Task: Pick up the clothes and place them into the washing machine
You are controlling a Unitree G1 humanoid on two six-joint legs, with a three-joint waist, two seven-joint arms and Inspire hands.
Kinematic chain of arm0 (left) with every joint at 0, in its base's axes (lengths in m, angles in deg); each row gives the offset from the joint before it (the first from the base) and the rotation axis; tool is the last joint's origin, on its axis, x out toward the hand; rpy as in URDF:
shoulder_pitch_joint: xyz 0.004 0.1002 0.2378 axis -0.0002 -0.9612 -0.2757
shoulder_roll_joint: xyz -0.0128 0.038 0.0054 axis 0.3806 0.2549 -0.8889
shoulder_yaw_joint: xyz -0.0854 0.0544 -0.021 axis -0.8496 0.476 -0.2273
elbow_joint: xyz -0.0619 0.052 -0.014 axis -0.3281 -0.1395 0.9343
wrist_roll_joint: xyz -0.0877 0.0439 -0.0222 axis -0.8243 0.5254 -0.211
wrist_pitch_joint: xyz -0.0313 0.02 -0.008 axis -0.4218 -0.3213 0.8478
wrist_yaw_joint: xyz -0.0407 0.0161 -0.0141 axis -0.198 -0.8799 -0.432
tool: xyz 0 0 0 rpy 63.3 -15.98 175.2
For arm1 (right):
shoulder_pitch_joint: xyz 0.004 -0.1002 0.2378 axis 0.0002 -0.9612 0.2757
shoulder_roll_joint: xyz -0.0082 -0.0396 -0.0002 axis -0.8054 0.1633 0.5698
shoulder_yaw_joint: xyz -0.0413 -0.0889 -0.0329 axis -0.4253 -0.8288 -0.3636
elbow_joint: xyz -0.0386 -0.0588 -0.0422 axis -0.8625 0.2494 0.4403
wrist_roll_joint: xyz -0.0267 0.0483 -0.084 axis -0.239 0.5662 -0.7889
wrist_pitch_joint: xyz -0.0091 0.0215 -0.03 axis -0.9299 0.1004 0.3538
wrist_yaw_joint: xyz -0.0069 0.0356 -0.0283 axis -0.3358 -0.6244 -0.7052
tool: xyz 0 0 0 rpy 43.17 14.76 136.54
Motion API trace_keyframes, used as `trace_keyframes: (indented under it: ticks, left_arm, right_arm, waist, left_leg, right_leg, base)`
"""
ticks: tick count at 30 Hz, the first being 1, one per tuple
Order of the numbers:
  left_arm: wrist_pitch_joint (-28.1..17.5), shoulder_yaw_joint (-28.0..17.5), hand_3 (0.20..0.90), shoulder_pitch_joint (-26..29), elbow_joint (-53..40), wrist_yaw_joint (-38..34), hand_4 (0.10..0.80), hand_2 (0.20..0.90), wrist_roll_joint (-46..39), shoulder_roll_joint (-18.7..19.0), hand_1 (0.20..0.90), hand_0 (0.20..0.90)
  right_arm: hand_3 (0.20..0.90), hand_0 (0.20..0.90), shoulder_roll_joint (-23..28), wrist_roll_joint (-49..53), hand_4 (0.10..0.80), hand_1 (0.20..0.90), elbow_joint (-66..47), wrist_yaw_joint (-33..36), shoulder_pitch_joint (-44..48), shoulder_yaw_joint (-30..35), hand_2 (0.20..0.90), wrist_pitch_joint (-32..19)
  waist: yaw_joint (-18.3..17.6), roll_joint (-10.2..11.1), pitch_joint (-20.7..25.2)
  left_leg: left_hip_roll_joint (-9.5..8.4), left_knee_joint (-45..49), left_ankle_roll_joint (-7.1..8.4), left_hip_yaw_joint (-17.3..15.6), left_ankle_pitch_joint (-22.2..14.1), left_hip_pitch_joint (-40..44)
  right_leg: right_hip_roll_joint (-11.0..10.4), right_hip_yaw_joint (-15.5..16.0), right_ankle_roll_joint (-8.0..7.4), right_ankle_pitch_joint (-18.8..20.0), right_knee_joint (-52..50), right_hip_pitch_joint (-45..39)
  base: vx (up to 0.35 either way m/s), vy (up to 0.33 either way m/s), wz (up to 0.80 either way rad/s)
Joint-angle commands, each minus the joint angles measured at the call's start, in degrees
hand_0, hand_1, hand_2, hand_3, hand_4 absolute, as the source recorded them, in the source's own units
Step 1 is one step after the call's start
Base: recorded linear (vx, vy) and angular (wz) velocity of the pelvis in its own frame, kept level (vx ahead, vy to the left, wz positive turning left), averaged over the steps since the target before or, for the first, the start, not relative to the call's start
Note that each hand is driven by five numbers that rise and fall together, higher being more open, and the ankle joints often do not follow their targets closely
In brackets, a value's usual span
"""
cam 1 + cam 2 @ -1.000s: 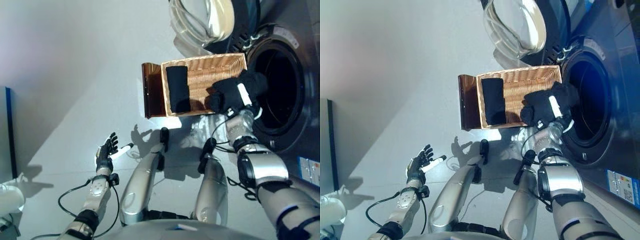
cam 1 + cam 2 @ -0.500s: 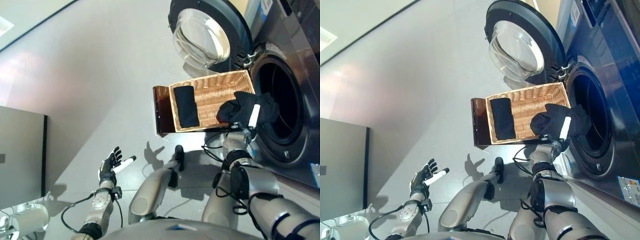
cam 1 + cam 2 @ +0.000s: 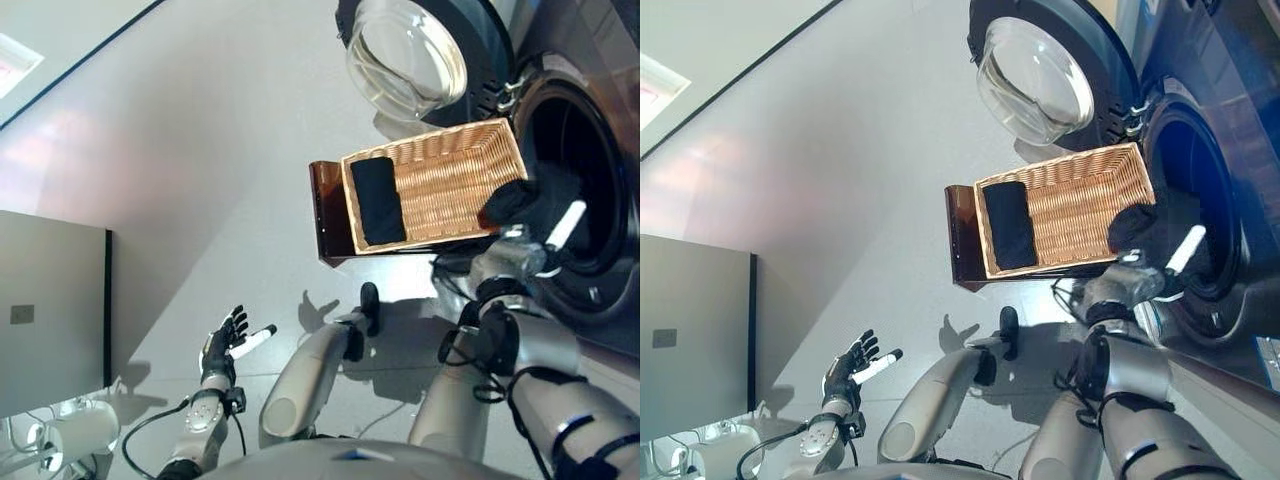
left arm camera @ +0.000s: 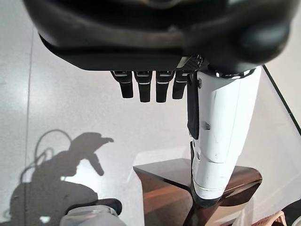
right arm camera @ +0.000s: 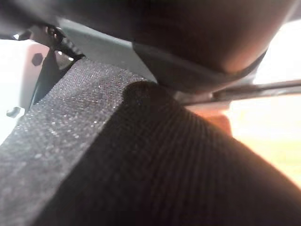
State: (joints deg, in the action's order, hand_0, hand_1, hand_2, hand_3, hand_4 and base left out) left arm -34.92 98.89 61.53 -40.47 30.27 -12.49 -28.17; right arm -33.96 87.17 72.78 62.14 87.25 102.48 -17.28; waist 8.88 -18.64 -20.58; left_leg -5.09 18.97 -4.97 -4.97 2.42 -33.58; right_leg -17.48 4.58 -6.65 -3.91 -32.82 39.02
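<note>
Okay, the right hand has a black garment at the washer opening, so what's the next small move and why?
Probably push a bit deeper, then let go. The right hand grips the black garment at the drum opening, but the cloth is beside the wicker basket rim, not clearly inside.

dark knit cloth (image 5: 141, 169), close against hand (image 5: 188, 33)

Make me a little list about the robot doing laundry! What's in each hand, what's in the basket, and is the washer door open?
right hand: curled on a black cloth, at the mouth of the washing machine
left hand: open, holding nothing, low over the floor
basket: wicker, on a brown stand beside the machine
in basket: one folded black garment
washer door: open
</note>
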Motion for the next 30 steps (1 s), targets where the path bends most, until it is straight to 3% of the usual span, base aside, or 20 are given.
trace_keyframes:
  ticks: [1, 2, 5, 6, 7, 8, 19, 24, 25, 28, 29, 30]
  left_arm:
    - [-3.86, -1.66, 0.900, -1.20, -2.33, -1.22, 0.800, 0.900, -0.65, 5.13, 0.900, 0.900]
    - [-4.11, -2.48, 0.900, -1.52, -3.22, -1.29, 0.800, 0.900, -0.77, 6.12, 0.900, 0.900]
    - [-4.57, -3.55, 0.900, -2.57, -4.74, -1.31, 0.800, 0.900, -1.10, 7.80, 0.900, 0.900]
    - [-4.53, -3.29, 0.900, -2.87, -5.36, -1.28, 0.800, 0.900, -1.20, 7.69, 0.900, 0.900]
    - [-4.57, -3.34, 0.900, -3.17, -5.47, -1.46, 0.800, 0.900, -1.30, 8.00, 0.900, 0.900]
    - [-4.41, -3.78, 0.900, -3.30, -4.97, -1.86, 0.800, 0.900, -1.40, 8.02, 0.900, 0.900]
    - [-5.21, -4.92, 0.900, -2.65, -5.26, -2.13, 0.800, 0.900, -2.46, 5.97, 0.900, 0.900]
    - [-5.27, -5.97, 0.900, -3.01, -4.74, -3.04, 0.800, 0.900, -1.62, 6.17, 0.900, 0.900]
    - [-5.28, -6.09, 0.900, -3.35, -4.66, -3.20, 0.800, 0.900, -1.35, 6.24, 0.900, 0.900]
    - [-4.47, -7.77, 0.900, -3.22, -3.46, -3.95, 0.800, 0.900, -0.58, 6.74, 0.900, 0.900]
    - [-4.14, -8.14, 0.900, -3.21, -3.79, -3.57, 0.800, 0.900, -0.48, 7.20, 0.900, 0.900]
    - [-4.33, -8.76, 0.900, -3.57, -4.87, -3.38, 0.800, 0.900, -0.31, 6.57, 0.900, 0.900]
  right_arm:
    - [0.200, 0.200, 11.02, -9.05, 0.300, 0.200, -7.07, 0.36, 8.69, -5.86, 0.200, -4.68]
    - [0.200, 0.200, 17.06, -13.46, 0.300, 0.200, -8.15, 2.22, 12.06, -9.09, 0.200, -3.82]
    - [0.200, 0.200, 26.11, -19.65, 0.300, 0.200, -7.16, 4.54, 19.88, -18.08, 0.200, -0.42]
    - [0.439, 0.439, 27.12, -19.33, 0.471, 0.439, -5.41, 4.70, 22.55, -20.85, 0.439, 0.50]
    - [0.543, 0.543, 27.86, -18.92, 0.545, 0.543, -4.88, 4.27, 24.83, -22.75, 0.543, 1.00]
    - [0.900, 0.900, 28.76, -19.29, 0.800, 0.900, -3.60, 3.09, 27.57, -26.45, 0.900, 2.78]
    - [0.900, 0.900, 27.76, -22.87, 0.800, 0.900, -1.12, 4.03, 26.23, -26.29, 0.900, 4.37]
    - [0.900, 0.900, 27.91, -32.19, 0.800, 0.900, -0.35, 7.83, 24.89, -28.34, 0.900, 7.61]
    - [0.900, 0.900, 28.01, -36.47, 0.800, 0.900, 0.68, 9.54, 25.00, -29.75, 0.900, 9.37]
    - [0.900, 0.900, 30.62, -59.77, 0.800, 0.900, 9.94, 15.03, 31.00, -45.23, 0.900, 22.40]
    - [0.900, 0.900, 29.79, -70.72, 0.800, 0.900, 10.02, 13.65, 31.42, -52.39, 0.900, 25.64]
    - [0.900, 0.900, 29.20, -70.41, 0.800, 0.900, 8.44, 12.47, 31.82, -52.48, 0.900, 25.34]
  waist:
    - [1.07, -0.80, 1.66]
    - [1.41, -0.89, 2.25]
    - [1.96, -0.73, 3.35]
    - [2.10, -1.11, 3.61]
    - [2.28, -1.23, 4.02]
    - [2.33, -1.18, 4.59]
    - [1.12, -1.68, 5.14]
    - [1.04, -1.38, 4.72]
    - [1.08, -1.22, 4.55]
    - [1.49, -0.23, 4.23]
    - [1.62, 0.14, 4.08]
    - [1.13, -0.18, 3.78]
  left_leg:
    - [-1.09, 5.81, 4.17, 1.63, -4.52, -4.59]
    - [-1.29, 5.14, 4.47, 1.79, -4.03, -4.57]
    - [-1.42, 3.85, 4.92, 1.32, -3.43, -4.58]
    - [-1.49, 3.33, 4.98, 1.18, -3.25, -4.53]
    - [-1.56, 3.04, 4.97, 1.09, -3.20, -4.37]
    - [-1.55, 2.60, 5.03, 0.89, -3.14, -4.16]
    - [-1.73, 0.34, 5.16, 0.41, -3.03, -2.13]
    - [-1.65, 0.06, 5.22, 0.25, -2.81, -1.79]
    - [-1.61, 0.08, 5.19, 0.23, -2.77, -1.81]
    - [-1.26, -0.03, 5.26, -0.17, -2.33, -1.78]
    - [-1.16, -0.17, 5.23, -0.23, -2.01, -1.83]
    - [-1.08, -0.17, 5.25, -0.18, -2.07, -1.86]
  right_leg:
    - [1.74, 0.41, 2.90, -4.32, -0.99, -1.75]
    - [1.69, 0.06, 3.02, -4.49, -1.25, -1.04]
    - [1.17, -0.34, 3.14, -4.52, -1.65, -0.24]
    - [1.09, -0.51, 3.20, -4.59, -1.76, 0.12]
    - [0.99, -0.60, 3.22, -4.67, -1.84, 0.24]
    - [0.93, -0.78, 3.26, -4.64, -1.84, 0.44]
    - [1.05, -1.05, 3.24, -4.39, -0.78, -0.78]
    - [1.16, -0.85, 3.27, -4.21, -0.29, -1.53]
    - [1.19, -0.85, 3.31, -4.12, -0.26, -1.56]
    - [1.32, -0.58, 3.38, -3.30, 0.17, -1.55]
    - [1.47, -0.50, 3.44, -2.92, 0.51, -1.67]
    - [1.63, -0.52, 3.46, -2.87, 0.60, -1.68]
  base:
    - [0.001, 0.040, 0.07]
    - [0.002, 0.054, 0.09]
    - [-0.001, 0.060, -0.02]
    - [0.016, 0.053, 0.08]
    - [0.046, 0.055, 0.08]
    - [0.038, 0.038, 0.00]
    - [0.018, 0.020, -0.05]
    - [-0.006, 0.004, 0.03]
    - [0.000, 0.000, 0.00]
    - [-0.034, -0.009, -0.03]
    - [-0.022, -0.017, 0.05]
    - [-0.010, -0.017, 0.08]
